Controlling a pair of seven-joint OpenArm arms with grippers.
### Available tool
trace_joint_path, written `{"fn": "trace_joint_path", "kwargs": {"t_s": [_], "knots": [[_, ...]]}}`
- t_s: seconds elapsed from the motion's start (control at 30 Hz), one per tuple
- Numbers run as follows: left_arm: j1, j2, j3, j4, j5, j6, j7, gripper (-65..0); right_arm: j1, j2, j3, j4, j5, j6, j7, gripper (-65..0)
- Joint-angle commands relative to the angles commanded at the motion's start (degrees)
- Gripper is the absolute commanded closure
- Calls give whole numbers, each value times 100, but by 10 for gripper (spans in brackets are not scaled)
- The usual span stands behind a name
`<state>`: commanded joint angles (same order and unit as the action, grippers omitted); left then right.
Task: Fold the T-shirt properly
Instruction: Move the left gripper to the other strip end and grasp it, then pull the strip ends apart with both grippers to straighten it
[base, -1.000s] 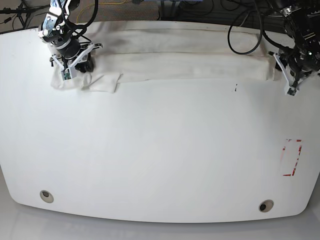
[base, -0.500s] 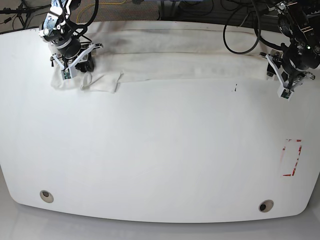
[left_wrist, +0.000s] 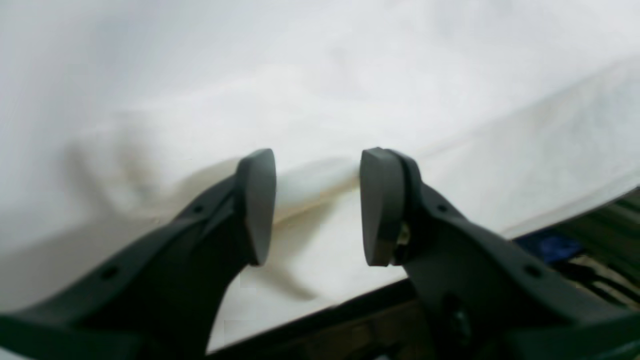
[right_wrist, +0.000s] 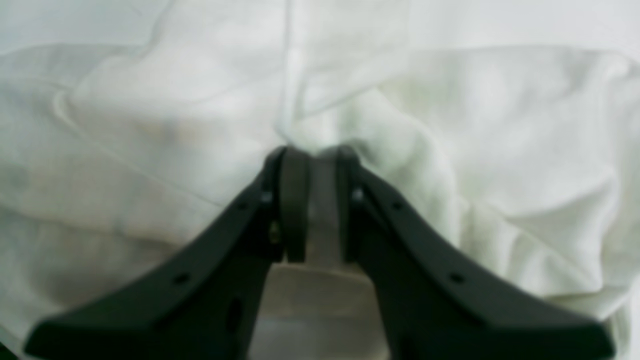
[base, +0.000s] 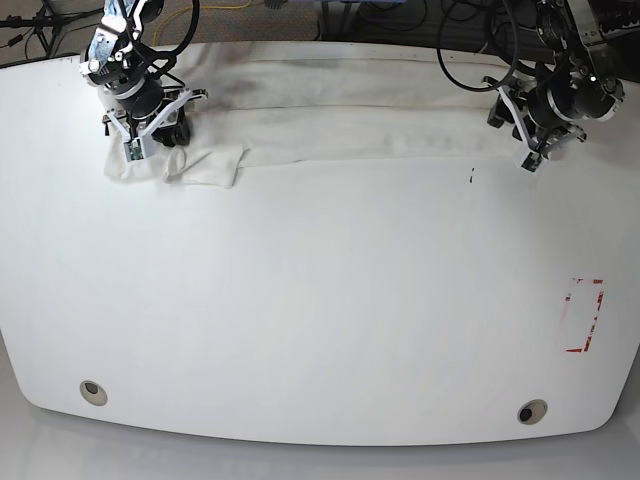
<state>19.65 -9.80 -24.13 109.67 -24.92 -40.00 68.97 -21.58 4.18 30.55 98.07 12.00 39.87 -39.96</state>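
I logged the right gripper (right_wrist: 315, 205) pinched on a fold of the T-shirt (base: 350, 130) at upper left of the base view, the left gripper (left_wrist: 317, 205) parted above its right end, cloth strung along the table (base: 320, 300) top edge.

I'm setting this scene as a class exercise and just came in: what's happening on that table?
A two-armed robot is folding a white T-shirt that lies as a long band along the table's far edge. The right gripper is shut on cloth at one end. The left gripper is open at the other end, with a fold edge between its fingers, not yet grasped.
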Motion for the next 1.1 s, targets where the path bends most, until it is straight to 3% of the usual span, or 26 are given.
{"fn": "trace_joint_path", "kwargs": {"t_s": [0.33, 0.43, 0.83, 1.1], "knots": [[-123, -18, 158, -862, 1116, 0, -545, -258, 79, 0, -9, -9, 0, -9, -9, -100], [-378, -185, 167, -1231, 1292, 0, -563, -258, 114, 0, -9, -35, 0, -9, -9, -100], [-1327, -695, 167, -2462, 1327, 0, -589, -258, 756, 0, 0, -624, -431, 13, 9, -100], [-1662, -774, 176, -2479, 1319, 0, -554, -258, 1134, 26, -9, -651, -519, 13, -26, -103]]}}
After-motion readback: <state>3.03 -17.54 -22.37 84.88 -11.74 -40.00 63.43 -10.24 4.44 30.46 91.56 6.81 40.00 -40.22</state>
